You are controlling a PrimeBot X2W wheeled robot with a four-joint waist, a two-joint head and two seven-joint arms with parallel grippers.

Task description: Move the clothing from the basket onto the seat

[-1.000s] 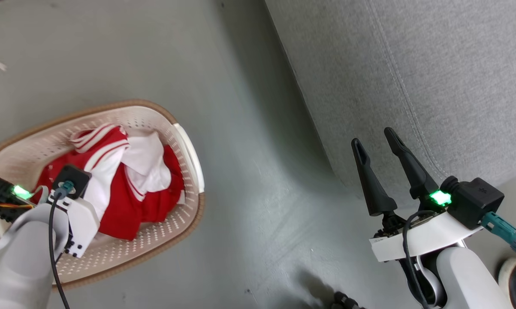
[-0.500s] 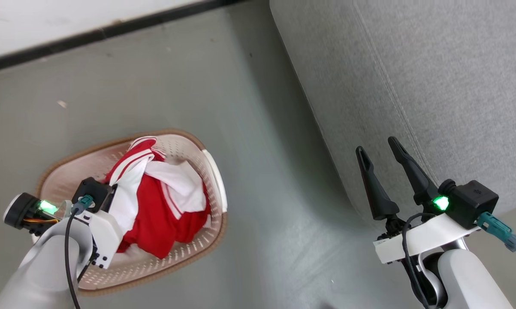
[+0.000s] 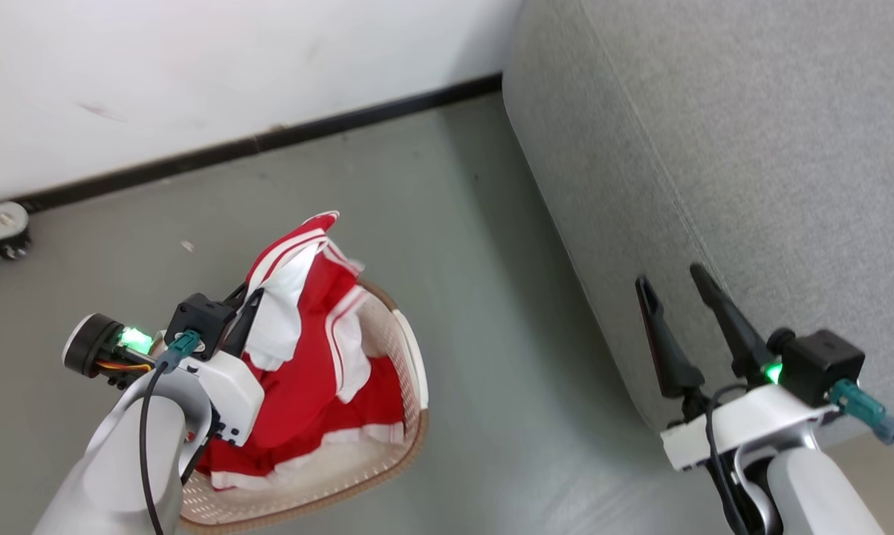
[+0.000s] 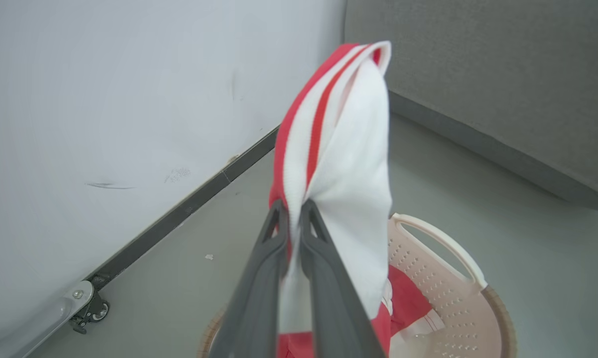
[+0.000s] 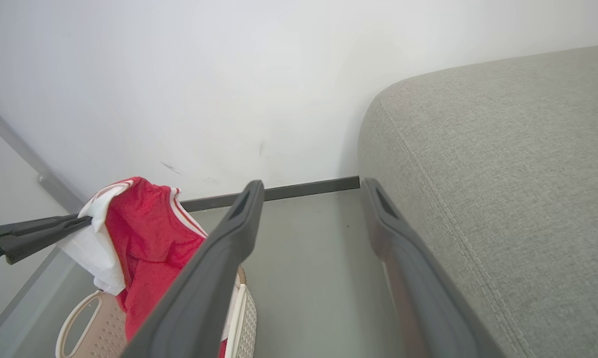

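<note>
Between the fingers of the left gripper [image 4: 294, 206] you will find the top [image 4: 348, 149], pinched at a white fold; the jaws are pressed together on the cloth. Its lower part hangs into the basket [image 3: 415, 357], where more red cloth with white trim lies. The basket stands on the floor [image 3: 491, 334], apart from the seat [image 3: 714, 148]. The right gripper [image 3: 668, 276] holds nothing, jaws spread, near the seat's side. Your view of the basket's left side is blocked by the left forearm [image 3: 120, 468].
</note>
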